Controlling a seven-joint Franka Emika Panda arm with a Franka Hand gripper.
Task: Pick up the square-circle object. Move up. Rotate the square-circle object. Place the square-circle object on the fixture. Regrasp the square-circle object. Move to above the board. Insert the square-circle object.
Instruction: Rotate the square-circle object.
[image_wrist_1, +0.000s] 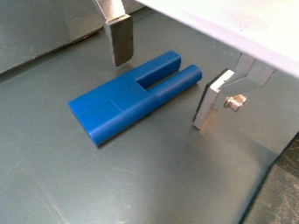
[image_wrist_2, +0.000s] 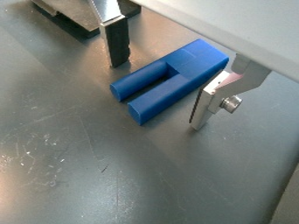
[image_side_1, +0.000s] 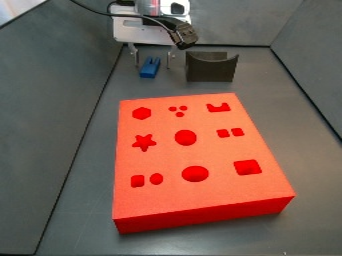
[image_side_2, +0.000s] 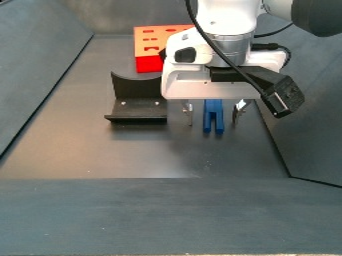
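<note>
Gripper (image_wrist_1: 163, 86): you see it low over the grey floor, jaws spread wide, gripping nothing.
Square-circle object (image_wrist_1: 131, 96): lies flat on the floor between the fingers (image_wrist_2: 115, 44), touching neither.
Fixture (image_side_1: 210, 67): beside the object, apart.
Board (image_side_1: 191, 158): well apart.

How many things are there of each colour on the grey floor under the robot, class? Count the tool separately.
Blue: 1, the square-circle object, lying flat on the floor.
Red-orange: 1, the board.
Dark grey: 1, the fixture.
Silver: 1, the tool, open, its fingers on either side of the blue block.
Total: 4.
</note>
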